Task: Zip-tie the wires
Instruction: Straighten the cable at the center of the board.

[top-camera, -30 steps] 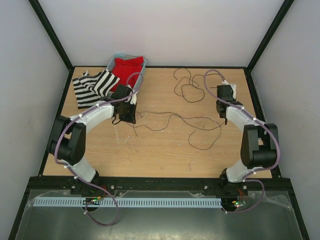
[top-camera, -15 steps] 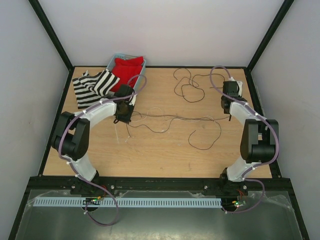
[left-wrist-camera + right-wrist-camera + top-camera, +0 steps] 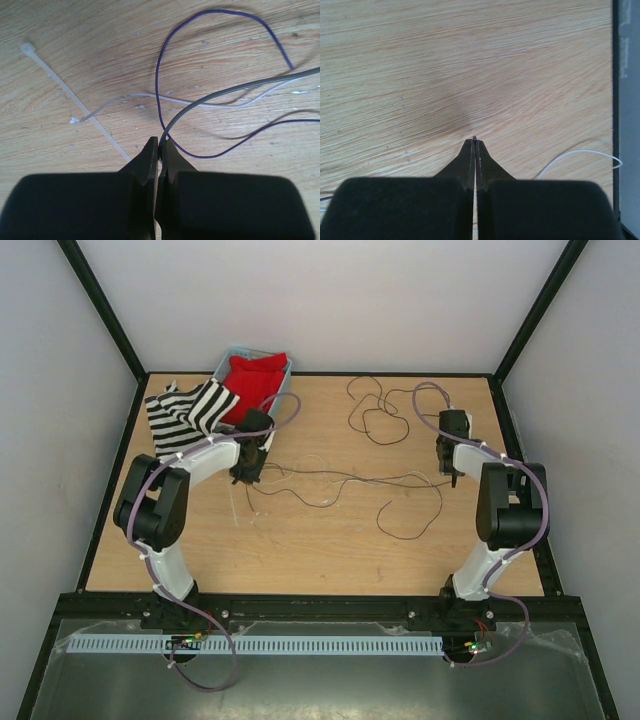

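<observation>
The wires point(image 3: 350, 478) are thin dark and pale strands; some run in a nearly straight line between my two grippers, others loop at the back point(image 3: 375, 418) and front point(image 3: 410, 520). My left gripper point(image 3: 247, 475) is shut on a grey wire point(image 3: 220, 93) that leaves its tips point(image 3: 160, 145). A purple wire point(image 3: 158, 75) and a white wire point(image 3: 150, 95) curl just beyond. The zip tie point(image 3: 75, 100) lies flat, slanting left of the left gripper's fingers. My right gripper point(image 3: 452, 472) is shut, with a dark wire end poking out at its tips point(image 3: 475, 138).
A blue basket point(image 3: 222, 364) with red cloth point(image 3: 255, 378) sits at the back left, with a black-and-white striped cloth point(image 3: 185, 415) beside it. A black frame edge point(image 3: 625, 100) runs close along the right of my right gripper. A pale wire loop point(image 3: 580, 152) lies near it.
Both arms have drawn their elbows in. The strands between the two grippers now hang straighter than a second ago. Both grippers have stayed shut.
</observation>
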`<action>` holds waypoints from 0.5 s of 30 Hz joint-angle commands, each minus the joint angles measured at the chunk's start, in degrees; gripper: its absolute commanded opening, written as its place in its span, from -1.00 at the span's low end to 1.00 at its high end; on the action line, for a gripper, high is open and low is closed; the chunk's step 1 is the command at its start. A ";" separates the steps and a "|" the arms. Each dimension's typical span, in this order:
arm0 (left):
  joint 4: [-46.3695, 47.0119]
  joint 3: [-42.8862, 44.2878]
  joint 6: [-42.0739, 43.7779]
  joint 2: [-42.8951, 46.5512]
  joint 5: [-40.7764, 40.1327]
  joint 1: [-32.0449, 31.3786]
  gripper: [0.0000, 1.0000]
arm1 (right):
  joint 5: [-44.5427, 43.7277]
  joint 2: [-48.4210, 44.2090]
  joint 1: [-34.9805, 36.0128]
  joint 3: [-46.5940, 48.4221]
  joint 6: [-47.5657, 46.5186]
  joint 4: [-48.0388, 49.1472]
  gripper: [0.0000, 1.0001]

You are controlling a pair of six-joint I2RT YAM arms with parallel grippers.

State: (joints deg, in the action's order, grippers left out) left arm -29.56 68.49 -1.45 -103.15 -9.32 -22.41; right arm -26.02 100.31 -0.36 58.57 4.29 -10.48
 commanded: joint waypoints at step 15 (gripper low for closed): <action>-1.45 1.12 2.51 -6.15 -11.73 -4.83 -1.00 | 8.47 -0.85 -0.16 -0.85 1.40 -0.46 -0.88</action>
State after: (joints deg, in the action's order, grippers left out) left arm -29.56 68.60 0.62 -108.09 -19.29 -27.46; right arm -19.81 101.62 -0.38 58.39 4.82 -10.52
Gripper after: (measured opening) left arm 0.006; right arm 0.028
